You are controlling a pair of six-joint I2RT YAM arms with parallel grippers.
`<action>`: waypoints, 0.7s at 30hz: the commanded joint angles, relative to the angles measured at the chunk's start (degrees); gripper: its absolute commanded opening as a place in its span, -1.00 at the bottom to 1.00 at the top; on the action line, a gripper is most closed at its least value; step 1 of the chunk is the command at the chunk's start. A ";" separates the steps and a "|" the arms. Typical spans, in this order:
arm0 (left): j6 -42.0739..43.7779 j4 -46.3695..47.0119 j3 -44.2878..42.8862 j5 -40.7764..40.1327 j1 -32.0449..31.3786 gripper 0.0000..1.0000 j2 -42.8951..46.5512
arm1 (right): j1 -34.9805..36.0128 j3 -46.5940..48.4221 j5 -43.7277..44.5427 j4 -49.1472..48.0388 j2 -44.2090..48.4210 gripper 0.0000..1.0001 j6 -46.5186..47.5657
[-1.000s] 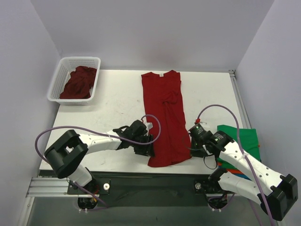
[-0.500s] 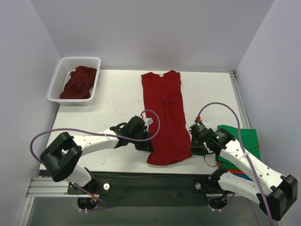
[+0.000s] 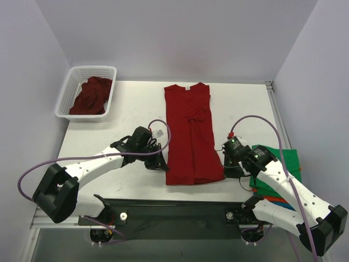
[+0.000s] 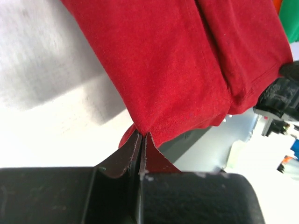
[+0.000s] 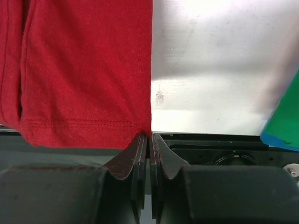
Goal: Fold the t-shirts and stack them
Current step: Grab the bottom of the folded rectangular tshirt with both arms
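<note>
The red t-shirt (image 3: 188, 131) lies long in the middle of the tabletop (image 3: 131, 114), with its near end held up. Its collar is at the far end and its sides are folded in. The left jaws are shut tight on the near left corner of its bottom edge. The right jaws are shut tight on the near right corner. Each one holds only a tiny bit of cloth, so a corner may slip out when the arms lift higher. If one arm moves faster than the other, I think the fold will come out crooked. The folded-in sides are loose, so they may flop open if the cloth is pulled up too quickly. The right arm (image 3: 283, 188) is just beside the pile of folded shirts (image 3: 286, 161), green on top, so it may bump that pile and mess it up. More red cloth (image 3: 91, 95) sits in the white basket (image 3: 68, 90) at the far left corner, well apart from all this.
</note>
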State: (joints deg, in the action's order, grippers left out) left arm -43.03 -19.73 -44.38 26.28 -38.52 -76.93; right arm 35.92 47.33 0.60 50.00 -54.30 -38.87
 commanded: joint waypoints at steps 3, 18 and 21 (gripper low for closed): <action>-0.92 -2.17 0.60 5.52 1.35 -1.00 -0.06 | -0.41 -0.13 -1.64 3.89 -2.03 -0.87 1.26; -1.01 -0.15 9.74 2.81 0.73 0.07 2.13 | 0.46 -17.69 -7.19 -11.84 5.08 -0.14 -10.42; -0.48 1.79 9.49 0.97 -1.36 0.07 1.60 | 0.46 -20.43 -7.63 -16.06 5.00 -0.14 -12.27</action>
State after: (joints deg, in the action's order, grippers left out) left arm -44.99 -20.10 -35.09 29.87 -37.95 -76.09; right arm 36.10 29.04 -6.09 38.59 -49.50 -47.22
